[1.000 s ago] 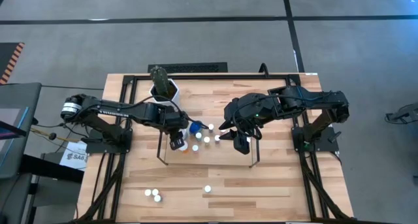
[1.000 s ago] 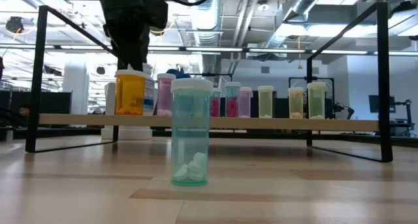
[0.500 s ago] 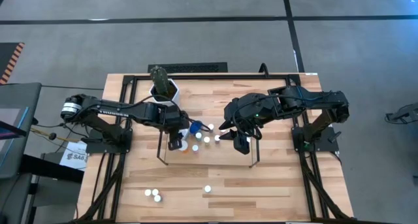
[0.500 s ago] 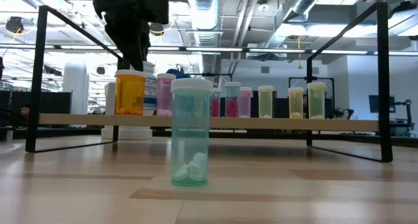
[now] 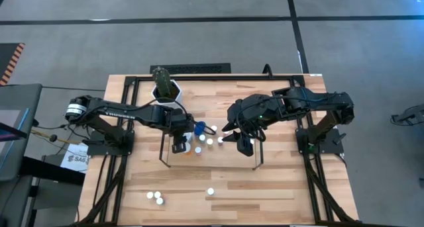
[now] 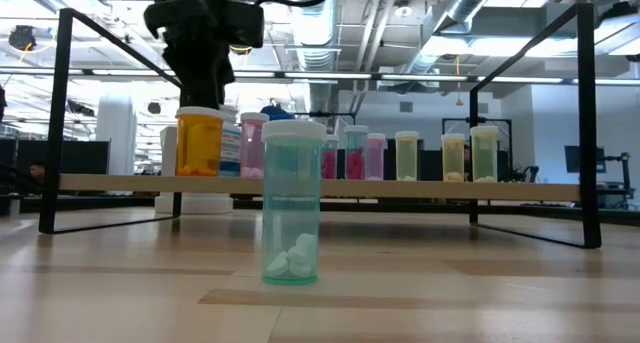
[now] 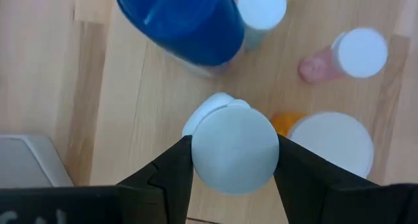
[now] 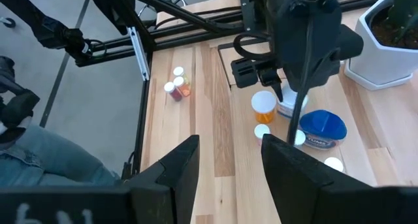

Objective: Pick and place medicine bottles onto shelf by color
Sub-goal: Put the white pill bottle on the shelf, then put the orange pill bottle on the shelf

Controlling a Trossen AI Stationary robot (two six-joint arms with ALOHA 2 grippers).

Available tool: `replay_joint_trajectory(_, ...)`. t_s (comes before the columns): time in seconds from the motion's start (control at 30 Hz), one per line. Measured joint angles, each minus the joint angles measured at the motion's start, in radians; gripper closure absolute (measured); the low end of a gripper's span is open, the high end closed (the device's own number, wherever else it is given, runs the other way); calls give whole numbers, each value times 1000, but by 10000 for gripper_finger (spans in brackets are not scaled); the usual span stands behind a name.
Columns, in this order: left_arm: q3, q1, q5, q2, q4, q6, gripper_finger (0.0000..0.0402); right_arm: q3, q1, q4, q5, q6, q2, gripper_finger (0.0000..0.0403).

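a: left wrist view: my left gripper point(image 7: 232, 178) clenches a white-capped bottle point(image 7: 234, 149) over the shelf's point(image 5: 228, 147) left end.
b: right?
a: right gripper point(image 8: 228, 168) open, empty, over its right end.

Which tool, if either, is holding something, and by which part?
The left tool grips a white-capped bottle by its cap's sides; the right tool is empty.

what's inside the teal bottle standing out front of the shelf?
In the low view, the teal bottle holds a few white tablets heaped at its bottom; the rest looks empty. Its white cap hides the top, and it covers part of the shelf row behind.
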Motion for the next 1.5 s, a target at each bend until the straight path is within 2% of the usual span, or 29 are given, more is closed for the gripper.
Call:
replay_joint_trajectory(0.37,0,20,14,-1,18,-21,233,0,0,-1,0,0,0,217)
replay_joint_trajectory(0.6,0,26,12,-1,21,-37,186,0,0,-2,0,0,0,217)
replay_joint_trajectory(0.77,3,26,1,-3,17,-72,169,0,0,-2,0,0,0,217)
replay_joint_trajectory(0.9,55,26,-14,-3,-32,-79,169,0,0,-2,0,0,0,217)
replay_joint_trajectory(1.1,201,11,-137,-12,-165,-41,169,0,0,-2,0,0,0,217)
replay_joint_trajectory(1.3,293,-86,-170,-24,-311,-176,168,0,0,-2,0,0,0,217)
replay_joint_trajectory(1.5,296,-328,-246,-92,-314,-437,168,0,0,-1,0,0,0,217)
